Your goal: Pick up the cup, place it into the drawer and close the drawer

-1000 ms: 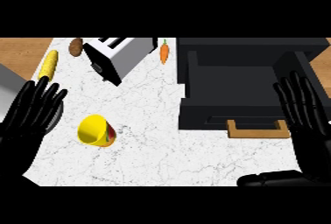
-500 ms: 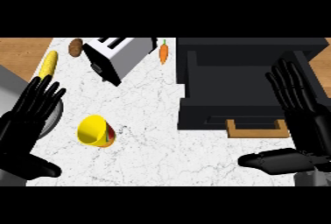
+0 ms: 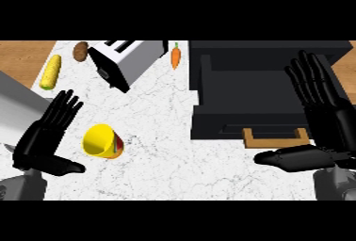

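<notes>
Both hands have shifted inward since the earlier frames: the left hand (image 3: 47, 134) has advanced toward the cup (image 3: 101, 140), and the right hand (image 3: 321, 106) has drifted nearer the drawer (image 3: 259, 94).

Cup: yellow, lying on its side on the white counter (image 3: 160, 160), well left of the drawer, its mouth turned toward the left hand. Judged from this, the left hand is the likelier one to grasp it.

Left hand: just beside the cup on its left, not touching it; fingers straight and spread wide, thumb low and pointing toward the cup, holding nothing.

Right hand: over the drawer's right side, fingers straight and spread, thumb stretched out below the wooden handle (image 3: 274, 139); it holds nothing.

Drawer: open, dark inside, so the cup can go in without a further opening step.

Left of the drawer, beyond the cup: a toaster (image 3: 128, 59), a carrot (image 3: 176, 55), a corn cob (image 3: 50, 72) and a potato (image 3: 81, 51).
</notes>
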`<state>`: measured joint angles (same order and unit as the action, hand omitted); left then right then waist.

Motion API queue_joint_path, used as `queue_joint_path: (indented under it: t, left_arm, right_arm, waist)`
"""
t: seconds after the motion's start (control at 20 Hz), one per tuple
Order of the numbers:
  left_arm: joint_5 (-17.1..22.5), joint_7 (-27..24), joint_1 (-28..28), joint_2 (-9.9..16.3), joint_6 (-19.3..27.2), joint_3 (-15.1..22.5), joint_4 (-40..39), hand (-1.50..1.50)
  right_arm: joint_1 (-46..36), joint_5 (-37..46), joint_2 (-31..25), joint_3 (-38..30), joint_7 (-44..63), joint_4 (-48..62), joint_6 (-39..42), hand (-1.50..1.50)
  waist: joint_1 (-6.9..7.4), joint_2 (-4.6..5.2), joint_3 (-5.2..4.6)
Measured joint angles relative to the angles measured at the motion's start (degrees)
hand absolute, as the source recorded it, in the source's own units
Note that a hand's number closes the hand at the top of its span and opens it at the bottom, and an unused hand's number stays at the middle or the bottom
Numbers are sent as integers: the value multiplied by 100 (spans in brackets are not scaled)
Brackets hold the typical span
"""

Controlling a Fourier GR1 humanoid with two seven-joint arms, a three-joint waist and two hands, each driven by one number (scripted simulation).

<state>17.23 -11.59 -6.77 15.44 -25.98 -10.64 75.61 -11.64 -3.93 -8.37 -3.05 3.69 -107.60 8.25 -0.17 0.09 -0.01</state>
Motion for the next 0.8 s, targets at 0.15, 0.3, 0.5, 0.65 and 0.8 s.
queue_joint_path:
  t: [0.15,0.3,0.5,0.65,0.8]
  left_arm:
    - [-255,-343,-173,41,-41,-57,-653,-150]
    - [-531,-857,-356,129,-139,-121,-1452,-150]
    - [-943,-1493,-456,93,-80,-62,-2176,-150]
    - [-1293,-2183,-732,125,-45,-53,-3124,-150]
    - [-1563,-2741,-1089,213,77,-88,-4057,-150]
  right_arm:
    - [76,28,2,2,-28,-93,26,-150]
    - [-39,16,-16,-57,35,-53,17,-150]
    - [-157,-56,-60,-158,54,53,70,-150]
    - [-177,-67,-64,-140,186,-24,74,-150]
    - [-394,-124,-109,-218,330,8,48,-150]
  waist:
    - [-7,-1,-1]
    - [-12,0,-2]
    - [-10,0,-3]
    - [-29,4,-5]
    - [-46,12,-7]
